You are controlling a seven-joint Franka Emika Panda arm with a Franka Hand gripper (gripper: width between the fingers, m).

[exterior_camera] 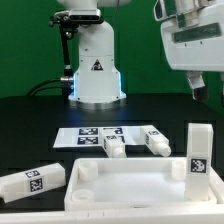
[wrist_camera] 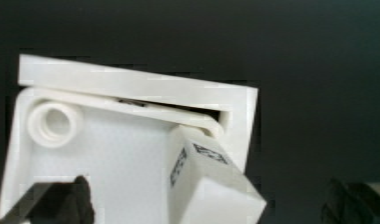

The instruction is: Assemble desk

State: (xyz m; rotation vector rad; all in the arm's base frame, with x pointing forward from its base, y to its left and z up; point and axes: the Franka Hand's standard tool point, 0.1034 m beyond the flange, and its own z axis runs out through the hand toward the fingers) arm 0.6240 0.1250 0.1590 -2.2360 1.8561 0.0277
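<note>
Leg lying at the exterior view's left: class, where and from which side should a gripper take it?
Probably mid-length, across its two long flat sides, coming straight down from above: the leg lies flat on the table, its blocky long sides parallel and exposed.

White top (exterior_camera: pixel 130 186), white legs (exterior_camera: pixel 198 150) with black-and-white square tags, white marker board (exterior_camera: pixel 95 131) printed with black tags, black table (exterior_camera: pixel 30 125).
</note>
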